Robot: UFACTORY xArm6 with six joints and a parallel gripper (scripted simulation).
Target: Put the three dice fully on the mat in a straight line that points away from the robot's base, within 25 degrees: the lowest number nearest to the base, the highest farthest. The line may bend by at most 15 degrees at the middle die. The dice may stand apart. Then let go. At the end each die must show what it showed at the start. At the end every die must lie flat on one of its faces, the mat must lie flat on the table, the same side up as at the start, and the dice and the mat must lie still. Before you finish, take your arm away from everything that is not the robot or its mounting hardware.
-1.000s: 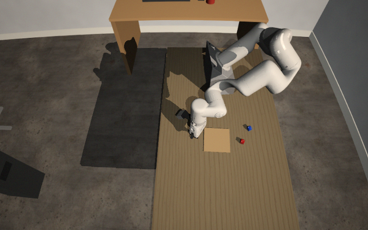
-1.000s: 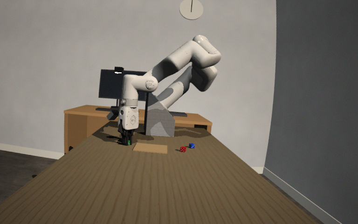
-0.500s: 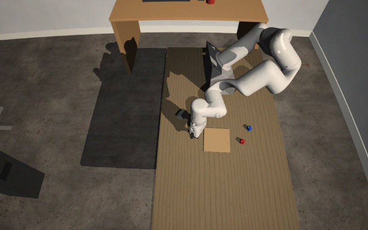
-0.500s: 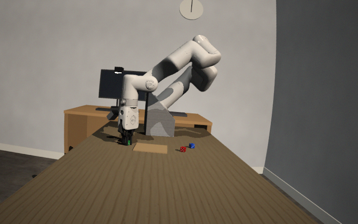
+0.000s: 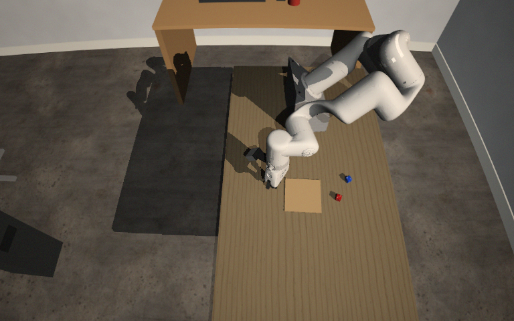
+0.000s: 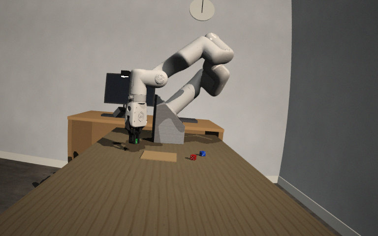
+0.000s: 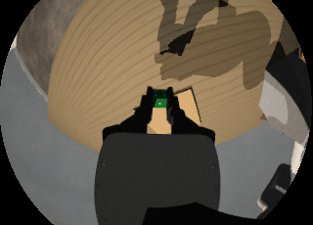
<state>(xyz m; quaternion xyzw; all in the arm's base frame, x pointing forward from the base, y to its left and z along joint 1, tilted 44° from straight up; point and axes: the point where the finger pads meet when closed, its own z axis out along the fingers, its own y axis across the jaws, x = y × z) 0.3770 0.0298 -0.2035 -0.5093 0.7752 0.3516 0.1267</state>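
My gripper [image 5: 270, 185] [image 6: 134, 141] [image 7: 159, 94] is shut on the green die [image 6: 137, 141] [image 7: 160, 104] and holds it a little above the table, left of the mat in the top and exterior views. The fingers hide much of the die; its number is unclear. The tan square mat [image 5: 302, 195] [image 6: 159, 156] [image 7: 187, 107] lies flat with no die on it. The red die [image 5: 338, 197] [image 6: 193, 157] lies on the table right of the mat. The blue die [image 5: 347, 178] [image 6: 202, 153] lies near it, closer to the base. Their top numbers are too small to read surely.
The robot's base block [image 6: 169, 128] stands on the table [image 5: 311, 270] [image 6: 161, 198] behind the mat. The table's left edge runs beyond the gripper. A desk [image 5: 264, 15] with a monitor [image 6: 116, 87] stands at the back.
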